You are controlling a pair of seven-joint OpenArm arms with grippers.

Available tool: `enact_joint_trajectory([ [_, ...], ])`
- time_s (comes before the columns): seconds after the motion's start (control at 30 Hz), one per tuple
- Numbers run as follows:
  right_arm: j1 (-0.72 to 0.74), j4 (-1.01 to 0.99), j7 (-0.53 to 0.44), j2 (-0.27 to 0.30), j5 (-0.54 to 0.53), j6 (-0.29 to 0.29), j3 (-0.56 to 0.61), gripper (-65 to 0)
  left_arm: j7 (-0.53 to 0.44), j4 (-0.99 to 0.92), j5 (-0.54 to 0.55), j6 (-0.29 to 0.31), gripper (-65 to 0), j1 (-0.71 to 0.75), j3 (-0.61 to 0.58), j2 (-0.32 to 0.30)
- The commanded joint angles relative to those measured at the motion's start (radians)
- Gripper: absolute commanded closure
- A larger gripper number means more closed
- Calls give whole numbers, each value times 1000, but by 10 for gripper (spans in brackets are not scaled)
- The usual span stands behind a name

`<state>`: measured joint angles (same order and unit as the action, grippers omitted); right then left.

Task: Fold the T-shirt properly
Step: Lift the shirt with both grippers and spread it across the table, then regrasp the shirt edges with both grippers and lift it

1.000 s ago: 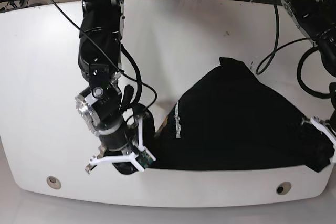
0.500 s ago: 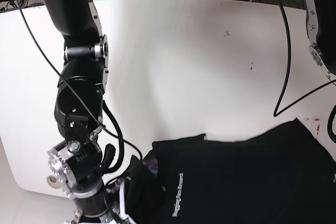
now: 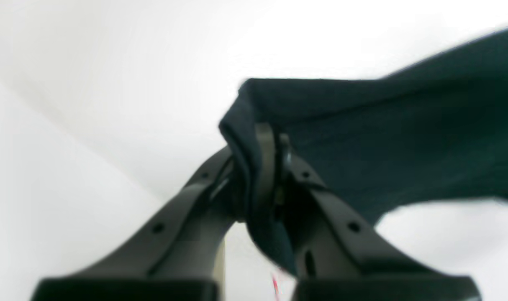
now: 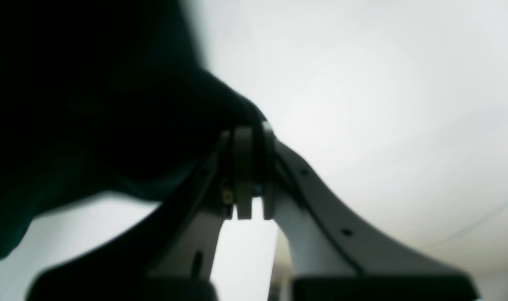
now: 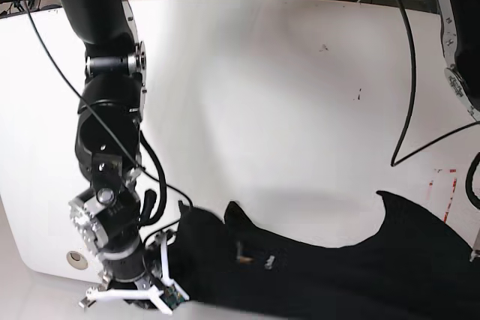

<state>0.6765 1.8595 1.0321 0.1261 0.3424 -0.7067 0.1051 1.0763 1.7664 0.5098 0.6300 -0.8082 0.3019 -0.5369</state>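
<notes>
The left hand [image 3: 267, 167] has its dark fingers pinched tight on a bunched edge of the large, soft black cloth T-shirt [image 3: 404, 138], which stretches away from it toward the right of the left wrist view. The right hand [image 4: 249, 175] is likewise clamped on a fold of the same cloth, the fabric filling the left of its view. In the base view the right hand [image 5: 142, 294] points down at the near edge of the white tabletop [image 5: 262, 95], its black arm [image 5: 105, 110] reaching in from the far left corner. The T-shirt [image 5: 330, 275] hangs slack along the near edge; small pale print on it is too blurred to read. Black cables [image 5: 409, 58] trail at the right.
</notes>
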Motion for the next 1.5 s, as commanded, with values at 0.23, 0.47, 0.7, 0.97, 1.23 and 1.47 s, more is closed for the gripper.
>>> enact_joint_trajectory([
  [0.23, -289, 107, -19, -65, 13, 9, -9, 0, -25, 73, 2, 68, 0, 252, 15, 21],
  [0.47, -501, 107, -23, -122, 7, 9, -11, 0, -26, 137, 2, 68, 0, 557, 81, 48],
  [0.7, -657, 102, -89, -202, 5, 9, -97, 0, -28, 135, -3, 68, 0, 757, 191, 62],
  [0.97, -739, 102, -82, -253, -174, 9, -259, -151, -28, 134, -4, 68, 0, 892, 280, 59],
  [1.23, -763, 101, 23, -251, -536, 9, -493, -315, -28, 132, -4, 68, 0, 965, 285, 11],
  [1.47, -783, 90, 155, -214, -774, 9, -740, -360, -28, 132, -12, 68, 0, 970, 329, -2],
])
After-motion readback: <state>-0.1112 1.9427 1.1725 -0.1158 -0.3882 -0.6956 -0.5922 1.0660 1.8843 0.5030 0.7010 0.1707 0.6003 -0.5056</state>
